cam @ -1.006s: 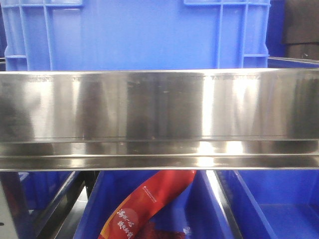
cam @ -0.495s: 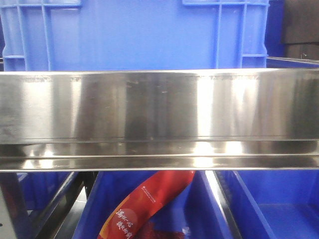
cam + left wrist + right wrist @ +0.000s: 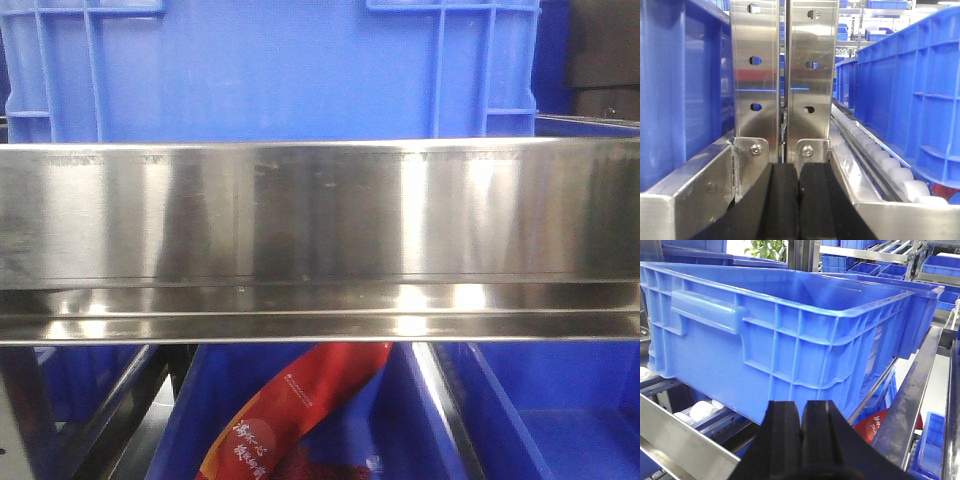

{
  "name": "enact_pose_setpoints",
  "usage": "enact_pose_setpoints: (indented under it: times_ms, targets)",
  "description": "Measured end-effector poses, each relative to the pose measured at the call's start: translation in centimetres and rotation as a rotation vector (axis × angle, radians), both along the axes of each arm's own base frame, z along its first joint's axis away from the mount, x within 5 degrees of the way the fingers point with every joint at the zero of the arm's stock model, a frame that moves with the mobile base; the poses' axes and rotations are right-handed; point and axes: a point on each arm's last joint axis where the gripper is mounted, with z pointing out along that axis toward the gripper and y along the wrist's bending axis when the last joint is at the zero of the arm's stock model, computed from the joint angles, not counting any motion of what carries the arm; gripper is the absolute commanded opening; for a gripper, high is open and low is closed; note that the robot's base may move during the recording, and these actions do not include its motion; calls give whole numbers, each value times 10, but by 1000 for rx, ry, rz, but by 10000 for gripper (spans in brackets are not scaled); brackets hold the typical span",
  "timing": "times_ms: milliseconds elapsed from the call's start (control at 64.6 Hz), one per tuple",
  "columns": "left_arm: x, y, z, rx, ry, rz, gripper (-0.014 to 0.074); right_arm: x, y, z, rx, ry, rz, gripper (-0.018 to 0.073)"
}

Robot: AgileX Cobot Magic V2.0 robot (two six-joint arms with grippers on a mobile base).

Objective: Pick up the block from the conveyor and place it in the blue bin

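Observation:
No block and no conveyor show in any view. A large blue bin [image 3: 790, 330] sits on a roller shelf just beyond my right gripper [image 3: 801, 405], whose black fingers are pressed together on nothing. My left gripper [image 3: 799, 167] is also shut and empty; it points at two upright steel posts [image 3: 780, 75] between blue bins [image 3: 920, 100]. The front view shows a blue bin [image 3: 270, 70] standing behind a wide steel rail [image 3: 320, 230].
White rollers [image 3: 890, 167] run along the shelf track to the right of the left gripper. Below the steel rail, lower blue bins hold a red packet [image 3: 300, 410]. More blue bins fill the racks behind [image 3: 935, 265]. Steel shelf edges [image 3: 685, 440] stand close to both grippers.
The front view has shifted very slightly sideways and the reflections on the steel rail have moved. Nothing else differs.

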Motion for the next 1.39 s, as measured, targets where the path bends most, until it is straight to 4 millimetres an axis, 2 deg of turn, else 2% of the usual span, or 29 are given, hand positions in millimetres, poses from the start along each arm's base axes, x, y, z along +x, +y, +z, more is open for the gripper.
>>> enact_pose_setpoints:
  times_ms: [371,542,681,805,1130,1192,1393]
  targets:
    - [0,0,0,0,0,0,-111,1,-1,0,1,-6,-8,-162]
    - [0,0,0,0,0,0,-111,0,-15,-7,9,-17,-147,-162]
    - [0,0,0,0,0,0,-111,-8,-32,-25,18,-40,-296,-162]
    - [0,0,0,0,0,0,-111,-17,-41,-49,26,-63,-392,-162]
    - [0,0,0,0,0,0,-111,-23,-48,-106,53,-92,-485,-162]
    - [0,0,0,0,0,0,-111,-22,-48,-112,56,-95,-486,-162]
    - [0,0,0,0,-2,0,-111,-22,-48,-112,63,-112,-487,-162]
